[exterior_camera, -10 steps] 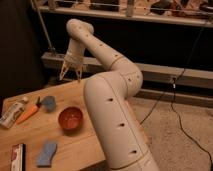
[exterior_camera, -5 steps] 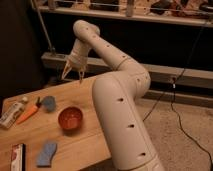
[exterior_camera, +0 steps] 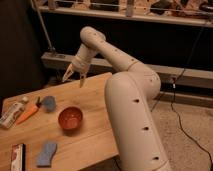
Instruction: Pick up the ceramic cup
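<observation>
- Camera view, the only one. Gripper (exterior_camera: pixel 73 81) hangs over the far edge of the wooden table (exterior_camera: pixel 92 100), pointing down, its two fingers spread apart and nothing between them.
- Ceramic cup (exterior_camera: pixel 70 118): a red-orange, bowl-shaped vessel standing upright near the middle of the table, mouth up. It is well apart from the gripper, nearer the camera and a little to its left in the picture.
- Progress, as I judge it: early. No contact and no grasp; the cup rests on the wood. Left to do: bring the gripper over the cup, descend, close on the rim or wall, then lift.
- The arm (exterior_camera: pixel 132 115), bulky and white, fills the right foreground and hides the table's right edge.
- Surface clutter, all left of the cup: a pale bottle (exterior_camera: pixel 12 112) lying on its side, an orange item (exterior_camera: pixel 30 114) beside it, a small blue-grey object (exterior_camera: pixel 48 103), a blue sponge (exterior_camera: pixel 46 154) and a flat packet (exterior_camera: pixel 17 156) at the near edge.
- Room: dim. Dark wall behind, a grey ledge (exterior_camera: pixel 192 76) running along it, speckled floor (exterior_camera: pixel 192 145) with a black cable (exterior_camera: pixel 176 117) trailing across.
</observation>
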You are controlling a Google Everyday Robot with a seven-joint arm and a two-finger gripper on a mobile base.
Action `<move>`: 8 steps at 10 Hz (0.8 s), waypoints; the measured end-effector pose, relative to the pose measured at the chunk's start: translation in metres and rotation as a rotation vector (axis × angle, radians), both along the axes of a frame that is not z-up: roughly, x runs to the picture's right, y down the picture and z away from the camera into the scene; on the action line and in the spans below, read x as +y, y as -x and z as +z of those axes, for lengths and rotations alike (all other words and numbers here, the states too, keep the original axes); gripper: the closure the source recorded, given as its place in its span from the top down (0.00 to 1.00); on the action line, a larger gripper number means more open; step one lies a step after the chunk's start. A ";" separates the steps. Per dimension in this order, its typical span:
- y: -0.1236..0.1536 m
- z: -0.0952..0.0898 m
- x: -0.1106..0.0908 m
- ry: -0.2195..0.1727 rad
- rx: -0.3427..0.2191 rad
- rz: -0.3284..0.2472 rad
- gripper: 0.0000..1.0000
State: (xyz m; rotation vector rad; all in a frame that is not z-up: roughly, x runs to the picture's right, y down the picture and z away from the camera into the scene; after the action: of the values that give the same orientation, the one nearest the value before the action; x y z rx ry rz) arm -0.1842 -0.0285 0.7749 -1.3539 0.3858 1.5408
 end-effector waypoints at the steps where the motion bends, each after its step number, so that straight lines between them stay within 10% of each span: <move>1: 0.000 0.001 0.007 0.044 0.008 0.013 0.65; 6: -0.006 0.007 0.034 0.341 0.083 0.048 0.65; 8: -0.005 0.011 0.035 0.398 0.090 0.050 0.65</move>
State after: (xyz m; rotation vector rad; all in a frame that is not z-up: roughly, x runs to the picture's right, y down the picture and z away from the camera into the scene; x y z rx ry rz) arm -0.1795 0.0067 0.7856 -1.6088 0.7510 1.6264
